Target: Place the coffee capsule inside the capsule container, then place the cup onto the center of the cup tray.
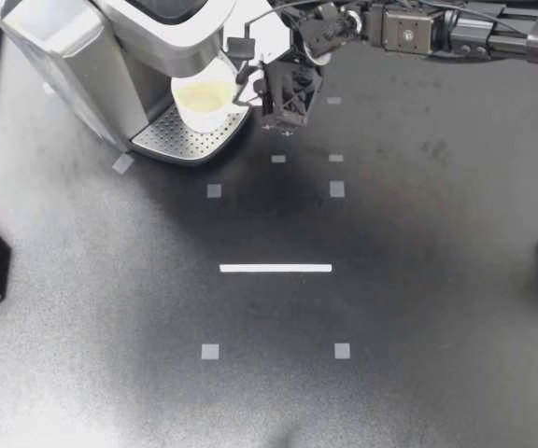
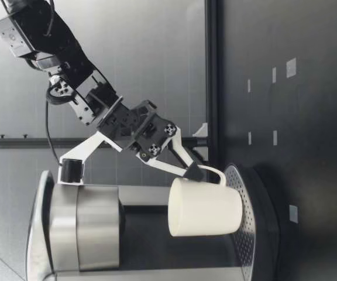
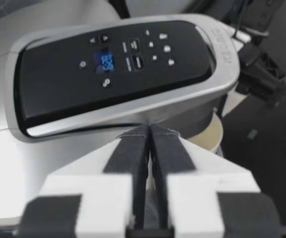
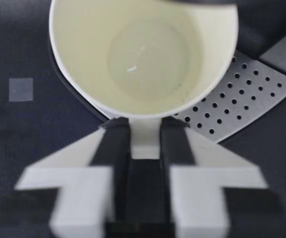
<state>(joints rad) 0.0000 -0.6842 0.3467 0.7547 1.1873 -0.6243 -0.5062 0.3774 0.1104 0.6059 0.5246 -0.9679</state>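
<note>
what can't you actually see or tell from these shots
- coffee capsule: in no view; the coffee machine, top shut, may hide it.
- cup, top view: partly under the machine's head, handle hidden by my right gripper.
- cup base, low view: touching the cup tray or just above, unclear.
- my left gripper: seen only in its wrist view and at the top view's edge.

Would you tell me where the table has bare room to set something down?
The table around the tape line is bare, right out to the edges away from the machine. It is crowded in that corner: the cup on the tray, with my right gripper at it.
</note>
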